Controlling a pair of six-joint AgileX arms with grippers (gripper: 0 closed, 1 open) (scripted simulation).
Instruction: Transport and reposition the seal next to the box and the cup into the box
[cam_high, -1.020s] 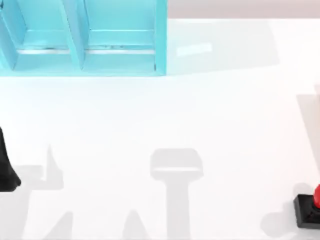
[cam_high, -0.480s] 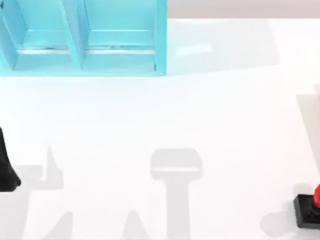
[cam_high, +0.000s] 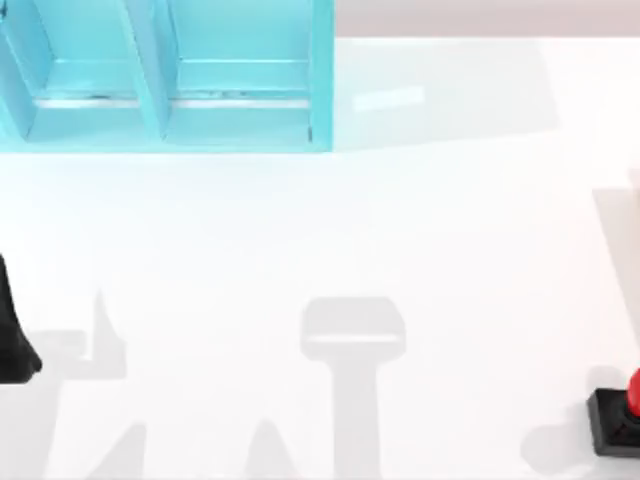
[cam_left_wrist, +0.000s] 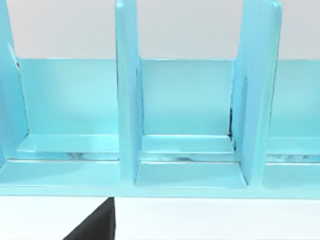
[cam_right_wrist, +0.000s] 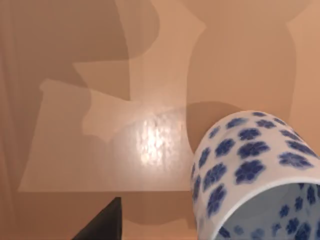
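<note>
Top view shows the white table (cam_high: 330, 240) as the biggest thing, with grey shadows lying across its lower half. At about eleven o'clock stands the box (cam_high: 170, 75), a light blue one with upright dividers that split it into compartments; its front edge meets the table surface. In the left wrist view the same box (cam_left_wrist: 180, 125) is seen from the front, with three compartments side by side between tall dividers, and their floors look bare.

At about four o'clock, at the very right edge of the table, is the seal (cam_high: 618, 418), a red round knob on a black square base. It stands upright on the table, partly cut by the picture edge, well apart from the box.

The left arm (cam_high: 12, 335) is a dark shape at about nine o'clock, at the left edge of the table. A dark tip that is probably part of the left gripper (cam_left_wrist: 95, 225) shows in the left wrist view, in front of the box, but I cannot tell if its fingers are spread or pressed together.

The cup (cam_right_wrist: 255, 175), white with blue flowers, lies tilted in the right wrist view, its open mouth turned toward the camera. A dark finger of the right gripper (cam_right_wrist: 102, 222) is beside it, not touching; its fingers' state I cannot tell.
</note>
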